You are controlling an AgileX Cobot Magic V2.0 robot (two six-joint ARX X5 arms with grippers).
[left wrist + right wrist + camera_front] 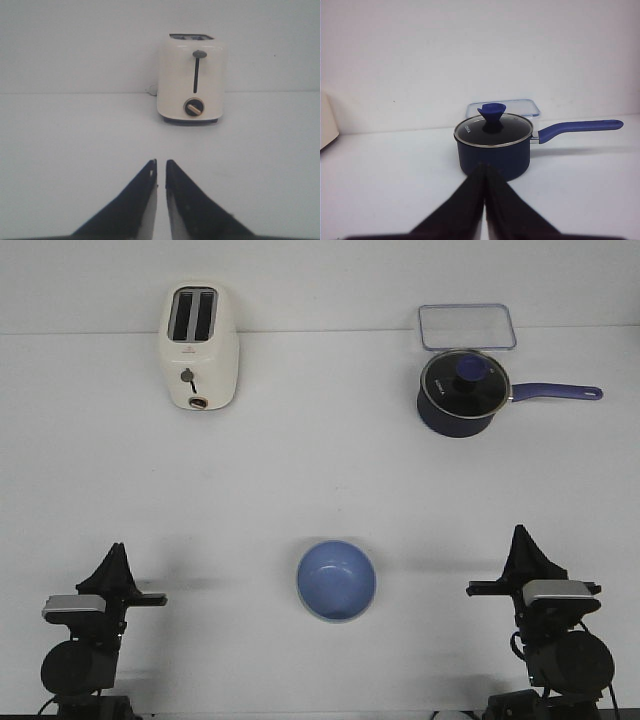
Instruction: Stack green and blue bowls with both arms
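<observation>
The periwinkle blue bowl [336,581] sits upright near the table's front edge, midway between my two arms. No pale green bowl shows as a separate thing in any view; I cannot tell whether it lies under the blue one. My left gripper [118,548] [161,161] is to the left of the bowl, shut and empty, with only a thin slit between its fingers. My right gripper [521,530] [484,166] is to the right of the bowl, shut and empty. Both grippers are well apart from the bowl. Neither wrist view shows the bowl.
A cream toaster [200,348] [192,85] stands at the back left. A dark navy saucepan [460,392] [493,145] with a glass lid and a blue handle stands at the back right. A clear plastic container [466,326] [520,106] sits behind it.
</observation>
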